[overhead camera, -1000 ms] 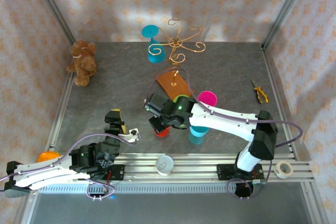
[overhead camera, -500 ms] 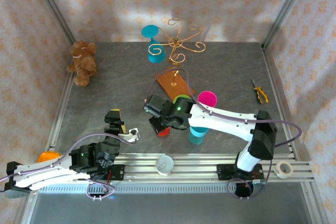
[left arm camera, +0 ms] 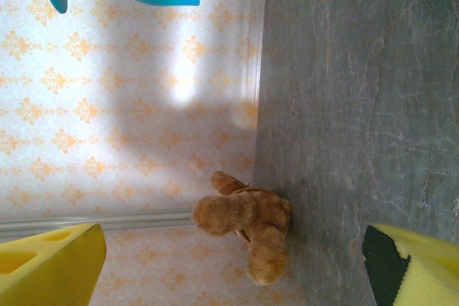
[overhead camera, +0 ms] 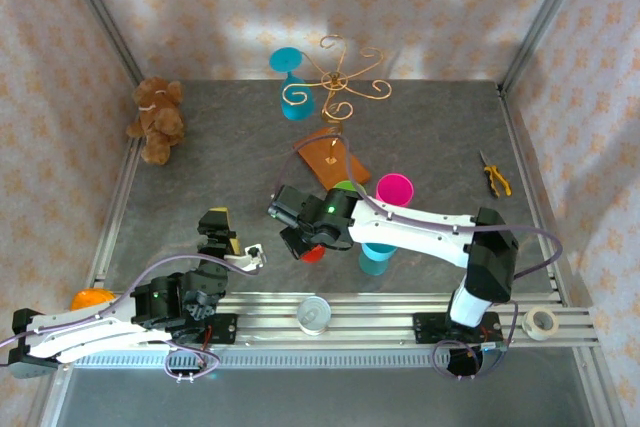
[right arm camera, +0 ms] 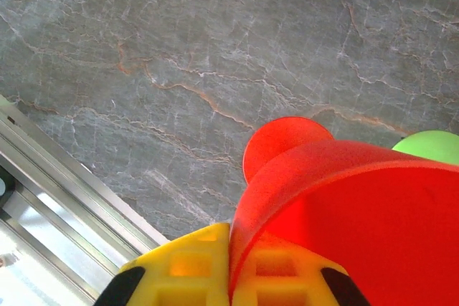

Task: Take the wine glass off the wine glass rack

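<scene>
At the right gripper [right arm camera: 233, 269], yellow fingers [right arm camera: 179, 266] are pinching the bowl wall of a red wine glass [right arm camera: 344, 206], one pad on either side of the rim. The glass's round foot is showing beyond, over the grey table [right arm camera: 215, 48]; I cannot tell whether it is touching down. From above, the right gripper is holding this glass near the table's middle, just beside a teal glass [overhead camera: 377, 255] and a pink glass [overhead camera: 394, 188].

The wine glass rack [overhead camera: 338, 77] is standing well apart at the far edge. A blue wine glass [overhead camera: 293, 87] is hanging foot-up from one of its left loops.

The left gripper [overhead camera: 235, 239] is sitting at near left with its fingers spread wide, gripping nothing and facing a teddy bear [left arm camera: 247, 223] by the wall.
</scene>
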Motion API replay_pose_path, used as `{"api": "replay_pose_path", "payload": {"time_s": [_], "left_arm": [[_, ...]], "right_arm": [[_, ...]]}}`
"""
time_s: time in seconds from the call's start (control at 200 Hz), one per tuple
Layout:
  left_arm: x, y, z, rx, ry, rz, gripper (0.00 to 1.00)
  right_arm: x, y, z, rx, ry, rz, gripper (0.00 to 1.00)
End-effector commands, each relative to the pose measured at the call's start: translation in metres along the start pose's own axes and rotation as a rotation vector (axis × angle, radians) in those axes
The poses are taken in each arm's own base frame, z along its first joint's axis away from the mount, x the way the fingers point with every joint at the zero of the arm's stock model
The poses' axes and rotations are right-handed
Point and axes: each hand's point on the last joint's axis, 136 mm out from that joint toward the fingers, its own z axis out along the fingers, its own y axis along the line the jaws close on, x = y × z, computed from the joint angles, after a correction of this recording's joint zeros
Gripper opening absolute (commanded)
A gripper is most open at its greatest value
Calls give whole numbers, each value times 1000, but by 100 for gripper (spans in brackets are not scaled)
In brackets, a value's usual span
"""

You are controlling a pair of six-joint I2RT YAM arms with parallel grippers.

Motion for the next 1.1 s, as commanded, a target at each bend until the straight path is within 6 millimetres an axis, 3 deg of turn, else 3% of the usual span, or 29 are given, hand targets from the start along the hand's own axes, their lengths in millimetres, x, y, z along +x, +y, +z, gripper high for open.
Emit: {"api": "replay_pose_path", "payload": {"time_s": [0.0,0.105,0.33,0.686,0.931,1.096], "left_arm": [[7,0,0,-4,28,11,95],[7,0,0,-3,27,10,95],[6,-1,0,-1,24,10,95],[3,6,0,-14,22,-5,95],[-5,37,1,-70,22,-94,95],[-2,83,3,-89,28,-306,96]], "right_arm": [[-3,0,-1,24,-1,-1,13],[-6,1,-3,20,-8,-3,24],[-16,3,-16,18,-44,-14,37],[-40,-2,-62,32,-143,-41,46],[-57,-22,-115,96,-277,-21,50],[-66,-35,-153,113,-358,-6,51]]}}
